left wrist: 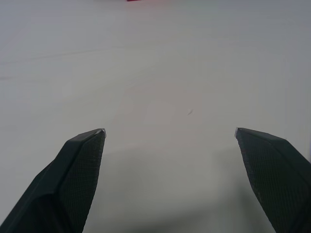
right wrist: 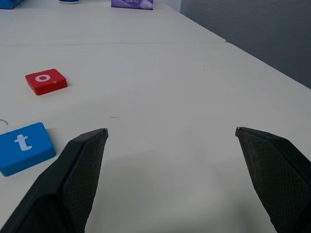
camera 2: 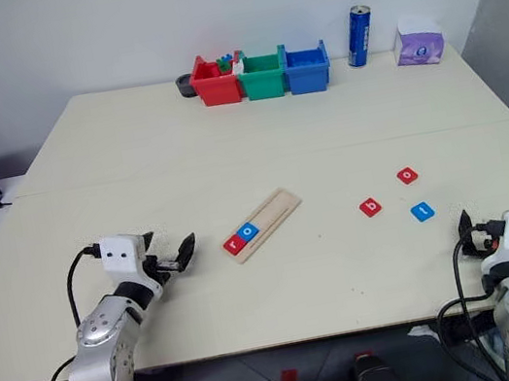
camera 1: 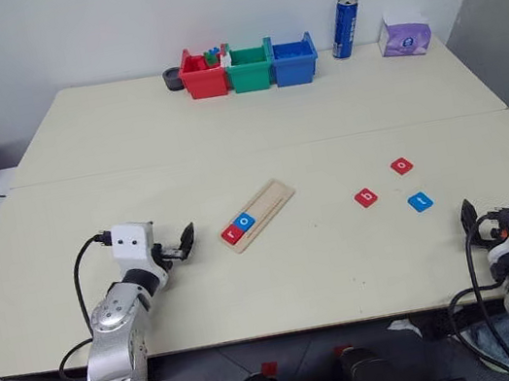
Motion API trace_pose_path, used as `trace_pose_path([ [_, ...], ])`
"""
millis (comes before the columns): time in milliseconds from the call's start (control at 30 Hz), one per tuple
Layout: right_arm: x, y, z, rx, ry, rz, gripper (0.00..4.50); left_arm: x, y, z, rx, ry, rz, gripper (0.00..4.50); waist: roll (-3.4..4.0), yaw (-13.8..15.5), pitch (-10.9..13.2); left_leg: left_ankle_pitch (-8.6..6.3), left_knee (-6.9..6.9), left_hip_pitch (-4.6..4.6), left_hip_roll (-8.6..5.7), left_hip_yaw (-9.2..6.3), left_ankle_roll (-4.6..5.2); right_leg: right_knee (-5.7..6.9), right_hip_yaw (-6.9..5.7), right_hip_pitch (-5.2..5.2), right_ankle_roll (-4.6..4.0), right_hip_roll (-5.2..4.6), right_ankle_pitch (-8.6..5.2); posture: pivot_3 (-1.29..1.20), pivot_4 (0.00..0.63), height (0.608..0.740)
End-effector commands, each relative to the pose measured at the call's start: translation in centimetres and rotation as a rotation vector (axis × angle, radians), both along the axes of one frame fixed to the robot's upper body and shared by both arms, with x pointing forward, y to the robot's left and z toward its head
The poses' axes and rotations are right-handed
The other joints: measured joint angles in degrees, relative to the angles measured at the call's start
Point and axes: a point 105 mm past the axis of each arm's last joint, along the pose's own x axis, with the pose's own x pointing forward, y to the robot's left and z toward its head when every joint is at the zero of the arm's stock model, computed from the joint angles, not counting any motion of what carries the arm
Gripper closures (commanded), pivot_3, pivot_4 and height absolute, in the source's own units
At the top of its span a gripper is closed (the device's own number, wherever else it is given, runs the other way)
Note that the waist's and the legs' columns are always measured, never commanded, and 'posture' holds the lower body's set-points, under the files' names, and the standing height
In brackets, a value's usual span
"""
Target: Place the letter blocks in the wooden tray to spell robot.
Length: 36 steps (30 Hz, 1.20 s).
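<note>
Holding red r (camera 1: 234, 234) and blue o (camera 1: 245, 221), wooden tray (camera 1: 271, 197) lies mid-table, loose b (camera 1: 366, 197), o (camera 1: 401, 166), t (camera 1: 420, 202) rightward, left gripper (camera 1: 182, 244) and right gripper (right wrist: 170, 131) both spread wide, empty.

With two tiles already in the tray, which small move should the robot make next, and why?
Probably the right gripper, whose jaws stand open and empty, should reach toward the red square "b" tile. The long pale-wood tray holds a red "r" tile and a blue "o" tile, so "b" comes third. It lies loose on the table on the robot's right side.
</note>
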Motion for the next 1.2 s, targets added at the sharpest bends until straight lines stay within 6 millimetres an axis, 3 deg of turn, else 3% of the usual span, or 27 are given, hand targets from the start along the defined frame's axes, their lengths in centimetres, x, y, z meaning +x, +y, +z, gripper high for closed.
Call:
trace_pose_path([
  [33, 0.2, 0.2, 1.4, -0.033, -0.053, 0.015, 0.03, -0.2, 0.0, 1.4, 0.018, -0.055, -0.005, 0.0, 0.0, 0.01, 0.0, 0.0, 0.0, 0.0, 0.0, 0.0, 0.0, 0.0, 0.0, 0.0, 0.0, 0.0, 0.0, 0.0, 0.15, 0.74],
  [267, 0.7, 0.5, 1.4, -0.002, -0.061, 0.025, 0.03, -0.9, -0.5, 2.6, 0.09, -0.134, -0.047, 0.0, 0.0, 0.02, 0.0, 0.0, 0.0, 0.0, 0.0, 0.0, 0.0, 0.0, 0.0, 0.0, -0.01, 0.0, 0.0, 0.0, 0.15, 0.74],
  [500, 1.0, 1.0, 1.3, 0.0, -0.062, 0.035, 0.03, -0.6, 0.7, 3.0, 0.095, -0.16, 0.026, 0.0, 0.0, 0.02, 0.0, 0.0, 0.0, 0.01, 0.0, 0.0, 0.0, 0.0, 0.0, 0.0, -0.01, 0.0, -0.01, 0.0, 0.15, 0.74],
  [767, 0.8, 0.7, 0.9, -0.049, -0.021, -0.001, 0.03, -0.4, 0.1, 2.7, 0.06, -0.131, -0.041, 0.0, 0.0, 0.01, 0.0, 0.0, 0.0, 0.0, 0.0, 0.01, 0.0, -0.01, -0.02, 0.0, -0.01, 0.01, -0.01, 0.0, 0.15, 0.74],
  [900, 0.9, 1.3, 1.6, -0.08, -0.037, 0.052, 0.03, -0.6, -0.8, 3.2, -0.009, -0.135, -0.135, 0.0, 0.0, 0.0, 0.0, 0.0, 0.0, -0.01, -0.01, 0.03, 0.0, 0.0, -0.02, 0.0, 0.0, 0.01, -0.02, 0.0, 0.15, 0.74],
  [967, 1.2, 2.8, 2.3, -0.05, -0.054, 0.164, 0.03, -0.7, -1.6, 3.3, -0.011, -0.123, -0.2, 0.0, 0.0, -0.01, 0.0, 0.0, 0.0, 0.0, -0.01, 0.03, 0.0, 0.0, -0.02, 0.0, 0.0, 0.01, -0.02, 0.0, 0.15, 0.74],
  [1033, 1.2, 6.4, 3.1, 0.025, -0.046, 0.396, 0.03, -0.9, -2.7, 3.4, -0.015, -0.095, -0.299, 0.0, 0.02, -0.11, 0.01, 0.0, 0.0, 0.01, 0.0, 0.02, 0.0, 0.0, -0.02, 0.0, -0.01, 0.02, -0.02, 0.0, 0.15, 0.74],
  [1133, -0.3, 12.1, 4.6, 0.008, 0.003, 0.787, 0.03, -1.1, -3.9, 3.4, -0.009, -0.047, -0.422, 0.0, 0.03, -0.11, 0.02, 0.0, 0.0, 0.02, 0.02, -0.02, 0.01, 0.01, -0.04, 0.0, 0.0, 0.06, -0.03, 0.0, 0.15, 0.74],
  [1200, -1.8, 14.7, 5.2, -0.027, 0.057, 0.986, 0.03, -1.1, -4.2, 3.4, 0.016, -0.021, -0.473, 0.0, 0.02, -0.06, 0.03, 0.0, 0.02, 0.0, 0.02, -0.05, 0.01, 0.0, -0.09, 0.01, 0.0, 0.06, -0.04, 0.0, 0.15, 0.74],
])
